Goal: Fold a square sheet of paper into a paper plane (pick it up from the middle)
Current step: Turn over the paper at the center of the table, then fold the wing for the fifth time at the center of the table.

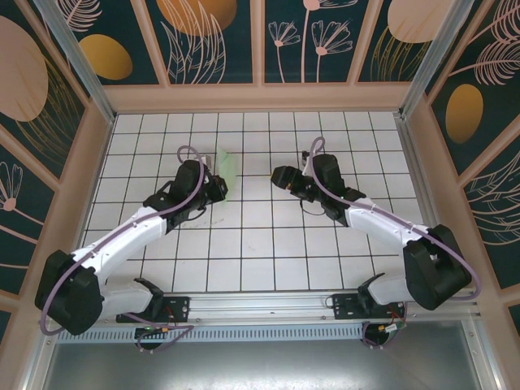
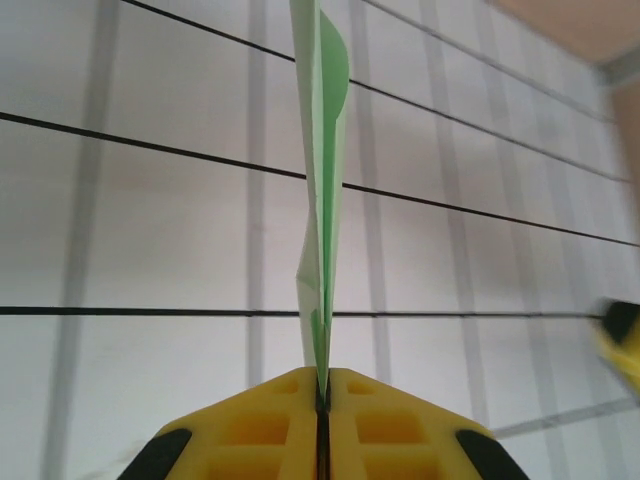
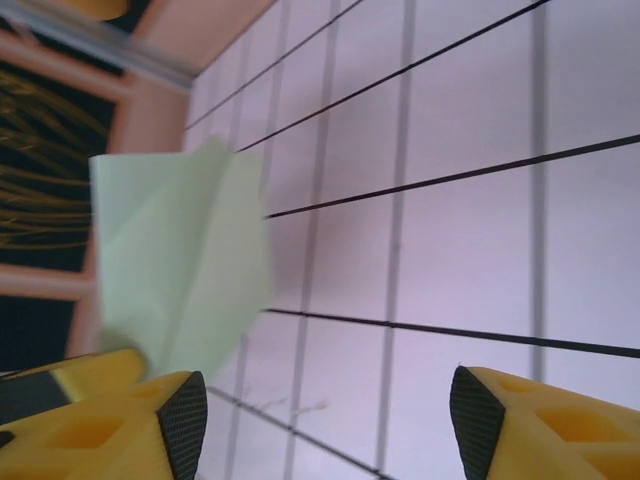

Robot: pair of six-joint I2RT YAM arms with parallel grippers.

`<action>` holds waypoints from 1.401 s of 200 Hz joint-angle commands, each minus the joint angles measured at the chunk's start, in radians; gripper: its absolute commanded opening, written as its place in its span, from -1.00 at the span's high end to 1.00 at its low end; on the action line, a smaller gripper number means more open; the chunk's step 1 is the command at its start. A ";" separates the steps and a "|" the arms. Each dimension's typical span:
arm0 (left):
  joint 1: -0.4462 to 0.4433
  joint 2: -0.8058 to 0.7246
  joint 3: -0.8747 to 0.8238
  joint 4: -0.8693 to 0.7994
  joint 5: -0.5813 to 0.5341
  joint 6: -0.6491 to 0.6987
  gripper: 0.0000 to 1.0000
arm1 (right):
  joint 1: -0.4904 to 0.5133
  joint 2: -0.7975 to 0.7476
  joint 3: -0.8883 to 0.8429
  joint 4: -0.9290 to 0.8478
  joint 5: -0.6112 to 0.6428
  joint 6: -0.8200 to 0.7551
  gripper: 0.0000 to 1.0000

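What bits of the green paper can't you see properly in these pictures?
- Top view: the paper is too small to show its creases.
- Left wrist view: the paper is edge-on, so its shape is lost, and the picture's top edge cuts it off.
- Right wrist view: its lower corner hides behind a yellow finger, and the paper is blurry.
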 commanded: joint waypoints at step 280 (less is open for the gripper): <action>0.217 -0.045 -0.132 -0.045 -0.239 0.027 -0.97 | 0.408 0.626 0.515 -0.045 0.129 0.055 0.64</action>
